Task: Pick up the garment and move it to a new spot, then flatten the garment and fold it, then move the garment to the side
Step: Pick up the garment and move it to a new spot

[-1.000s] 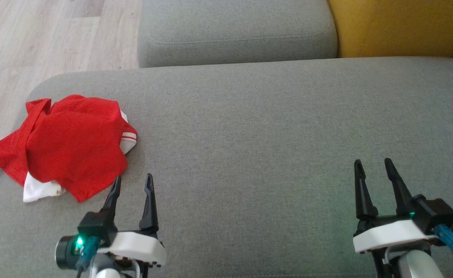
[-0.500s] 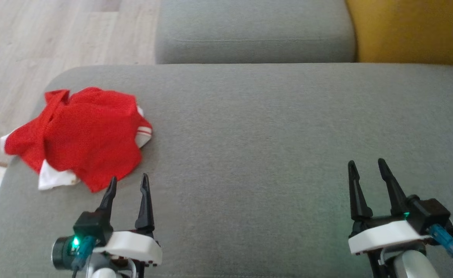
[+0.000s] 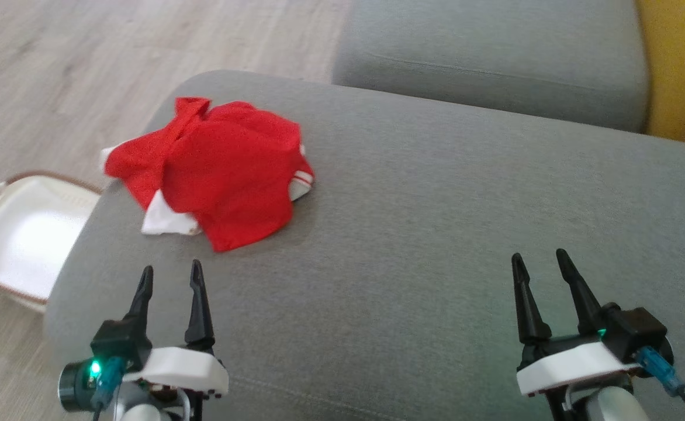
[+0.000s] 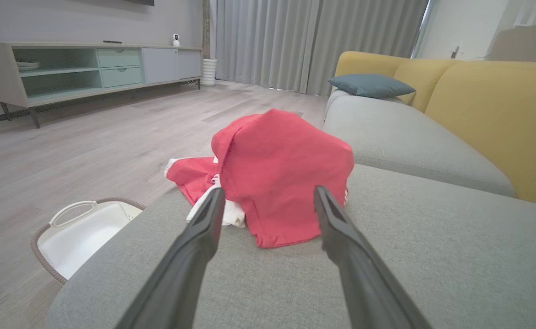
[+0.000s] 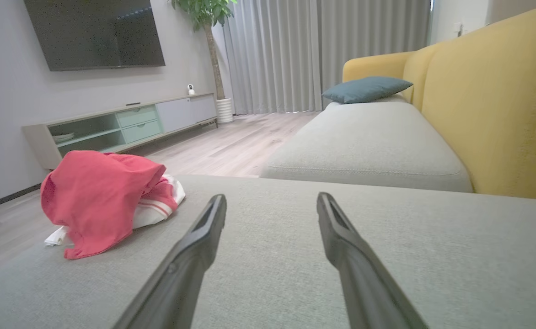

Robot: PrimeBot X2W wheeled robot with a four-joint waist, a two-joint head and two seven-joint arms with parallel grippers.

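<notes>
A crumpled red garment (image 3: 225,169) with white trim lies heaped near the left end of the grey sofa seat (image 3: 436,234). It sits straight ahead in the left wrist view (image 4: 281,169) and off to the left in the right wrist view (image 5: 99,196). My left gripper (image 3: 170,272) hovers open above the seat a short way in front of the garment, apart from it and holding nothing. My right gripper (image 3: 538,257) stands open and empty far to the right.
A white basket (image 3: 21,234) with a brown rim stands on the wooden floor beside the sofa's left end. A second grey seat (image 3: 488,58) and a yellow backrest (image 3: 678,70) lie beyond. A teal cushion (image 4: 371,85) rests farther along the sofa.
The head camera has turned left, so the whole picture has slid right and the basket has come into view. The garment lies as before; both grippers stay open.
</notes>
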